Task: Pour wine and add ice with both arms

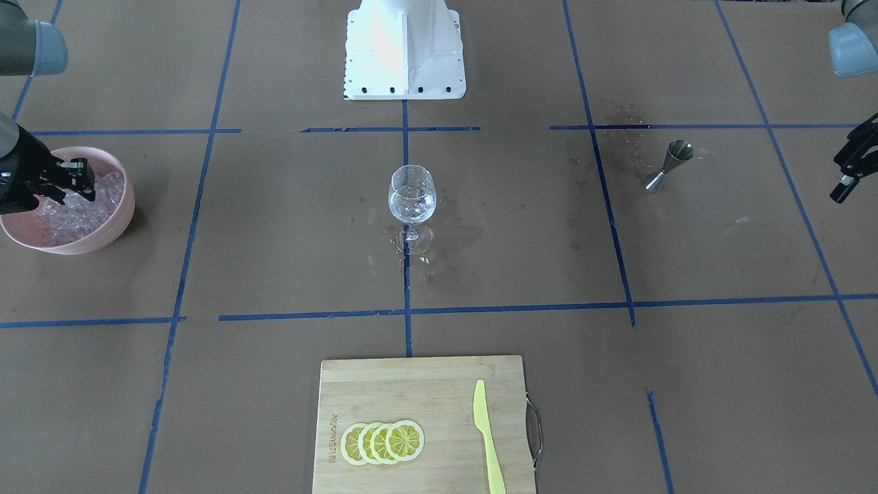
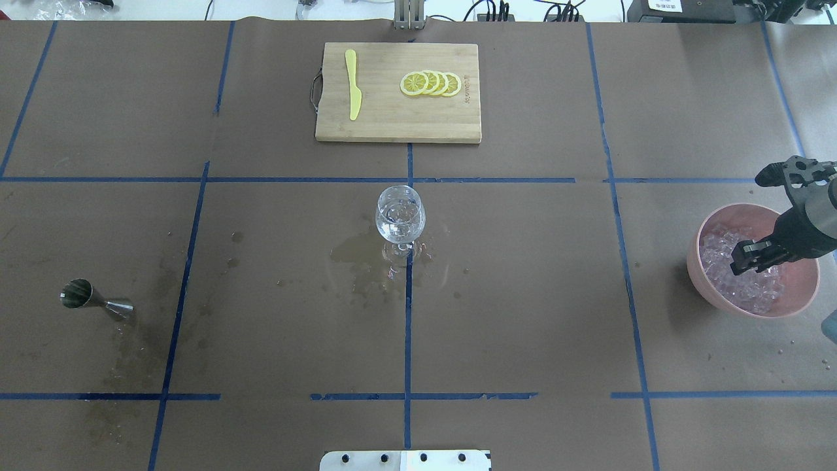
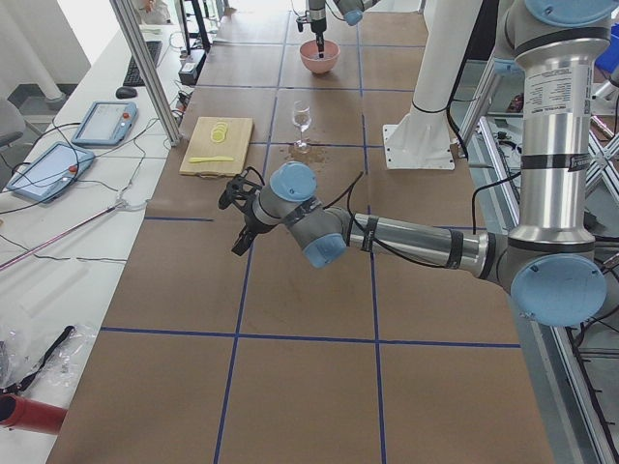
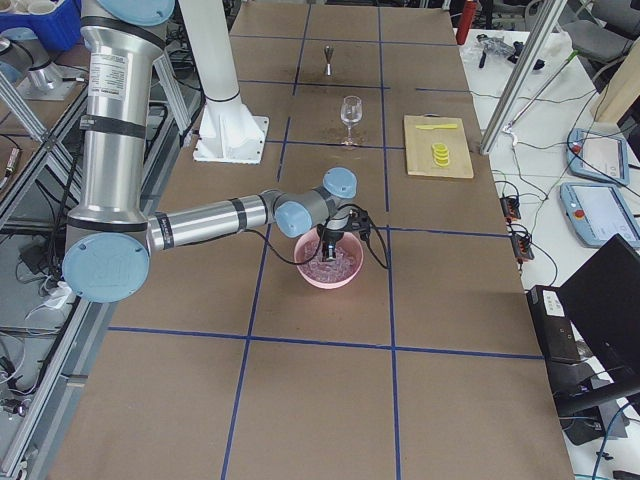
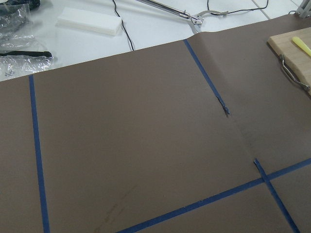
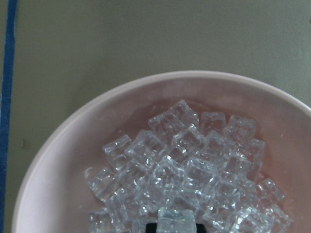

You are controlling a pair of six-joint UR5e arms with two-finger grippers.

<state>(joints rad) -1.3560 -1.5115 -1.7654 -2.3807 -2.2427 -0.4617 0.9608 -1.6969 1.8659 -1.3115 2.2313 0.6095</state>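
Note:
The wine glass (image 1: 412,199) stands upright at the table's centre with a little clear liquid in its bowl; it also shows in the overhead view (image 2: 399,216). A pink bowl (image 2: 709,288) full of ice cubes (image 6: 194,165) sits at the robot's right. My right gripper (image 2: 752,258) is down in the bowl, closing on one ice cube (image 6: 176,221). My left gripper (image 1: 835,180) hovers open and empty at the table's far left, apart from the steel jigger (image 1: 669,165), which stands upright.
A wooden cutting board (image 2: 392,121) at the far side holds several lemon slices (image 2: 431,83) and a yellow knife (image 2: 353,91). Wet spill marks (image 2: 356,255) surround the glass foot. The white pedestal (image 1: 405,48) stands at the robot's edge.

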